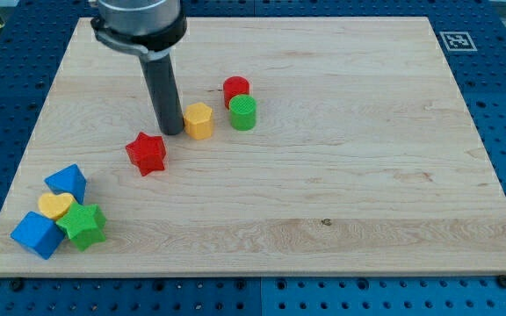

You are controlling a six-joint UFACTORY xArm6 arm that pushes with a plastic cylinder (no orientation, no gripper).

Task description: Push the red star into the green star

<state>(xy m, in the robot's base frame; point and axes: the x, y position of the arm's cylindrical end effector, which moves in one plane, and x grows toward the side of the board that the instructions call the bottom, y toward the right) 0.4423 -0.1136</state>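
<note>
On the wooden board (323, 175) my tip (173, 132), a bare rod without jaws, sits just up-right of the red star (147, 153), ready, I judge, to push it down-left toward the green star (83, 224).

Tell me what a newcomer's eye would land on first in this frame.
The dark rod coming down from the view's top, my tip between the red star and the yellow block. Next, the cluster at the view's bottom left, where the green star sits among blue and yellow blocks.

Red star (147, 154), green star (83, 225), yellow hexagon (198, 120), pale wooden board (341, 175)
</note>
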